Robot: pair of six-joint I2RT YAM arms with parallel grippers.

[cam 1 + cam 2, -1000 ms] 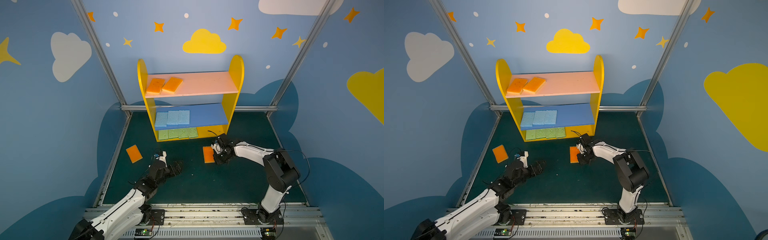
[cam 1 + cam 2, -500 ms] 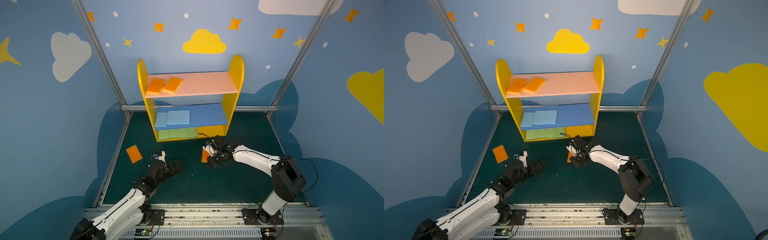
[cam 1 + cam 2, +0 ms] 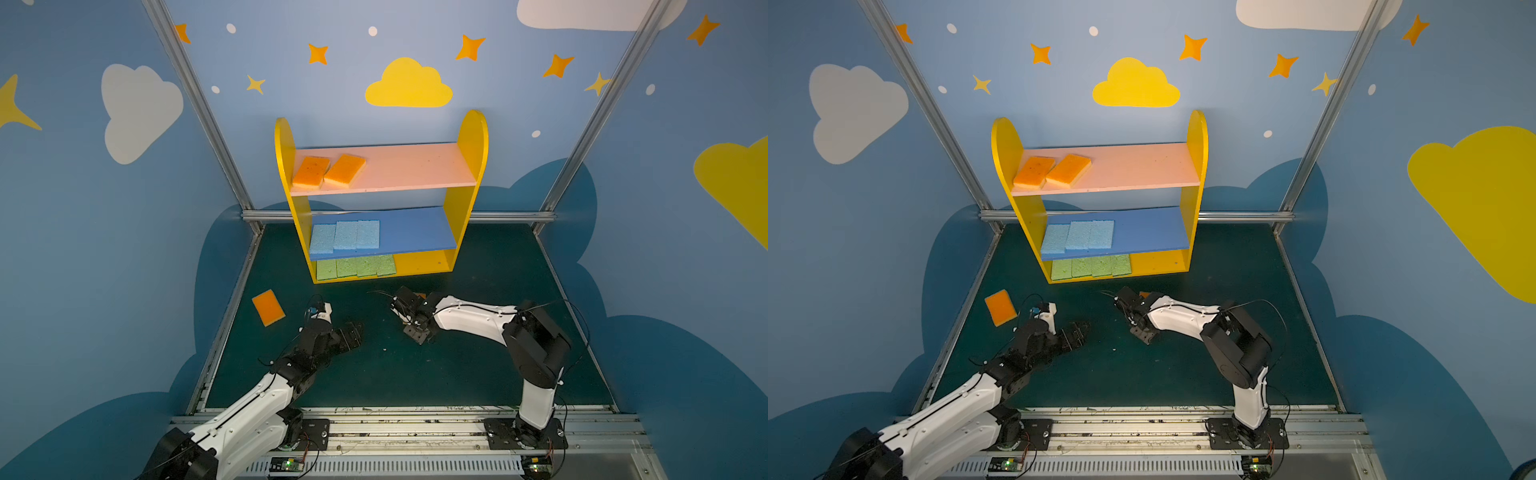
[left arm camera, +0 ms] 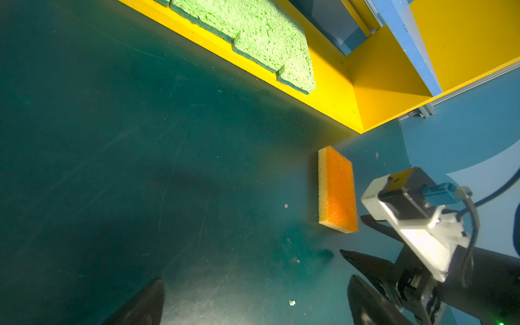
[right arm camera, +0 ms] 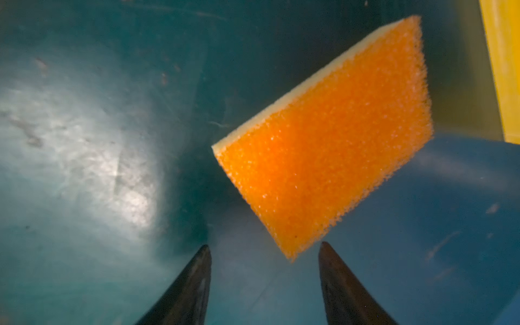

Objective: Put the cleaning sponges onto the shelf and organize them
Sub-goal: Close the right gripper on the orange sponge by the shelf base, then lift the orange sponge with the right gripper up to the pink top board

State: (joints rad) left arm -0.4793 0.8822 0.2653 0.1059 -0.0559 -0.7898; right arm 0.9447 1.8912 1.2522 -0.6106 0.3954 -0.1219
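1. Where it lies flat on the dark green mat [image 3: 415, 374], at the lower left of a top view, an orange rectangular sponge with a yellow edge [image 3: 268, 307] is touched by nothing.
2. Just right of it, the left gripper [image 3: 352, 333] is held spread wide and empty.
3. At centre, the wooden shelf with yellow side panels [image 3: 471, 166] is loaded at its left end: two orange sponges [image 3: 309, 172] on the pink board, three light blue sponges [image 3: 345, 235] on the blue board, four light green sponges [image 3: 357, 266] on the yellow board.
4. Right of centre, the right gripper [image 5: 264, 246] is seen with its jaws parted and nothing pinched. A second orange sponge [image 5: 323, 135] is found just ahead of its tips.
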